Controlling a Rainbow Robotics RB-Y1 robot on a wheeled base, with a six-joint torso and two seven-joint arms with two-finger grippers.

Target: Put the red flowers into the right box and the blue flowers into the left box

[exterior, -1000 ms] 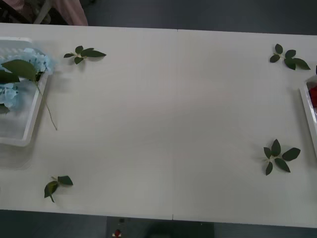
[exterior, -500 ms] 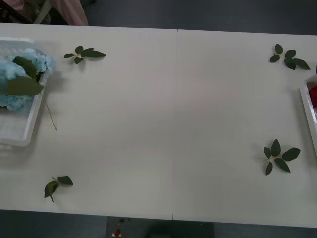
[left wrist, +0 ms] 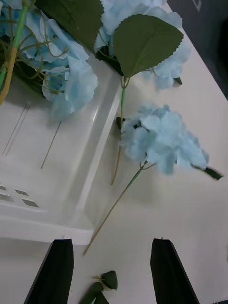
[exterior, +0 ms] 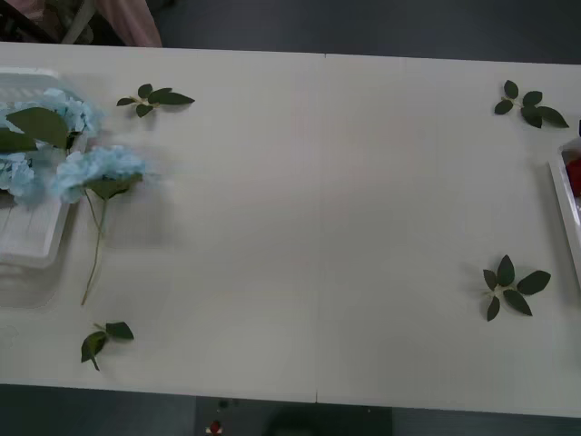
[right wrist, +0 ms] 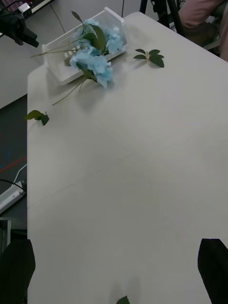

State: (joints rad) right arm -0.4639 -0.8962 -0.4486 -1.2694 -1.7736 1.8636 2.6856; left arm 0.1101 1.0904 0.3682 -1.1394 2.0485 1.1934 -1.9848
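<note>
One pale blue fluffy fake flower (exterior: 98,169) now lies on the table, just outside the rim of the white ribbed plastic tray on my left (exterior: 44,250). Its head rests right by the tray's edge and its thin stem points off across the white table (exterior: 318,227). Half a second ago this bloom was over the tray with the others. So I think it slipped out, and it has to go back in.

The other blue flowers (exterior: 54,113) sit in the left tray with their big green leaves. At the far right I see the edge of the other white tray (exterior: 565,204), with a bit of deep red rose (exterior: 574,173) inside it.

My left gripper (left wrist: 111,270) hangs just above the fallen stem, its black fingers partly open and holding nothing. My right gripper (right wrist: 114,270) is far off over bare table, spread wide.

Four small loose green leaf sprigs (exterior: 154,98) lie where they were a second ago.
</note>
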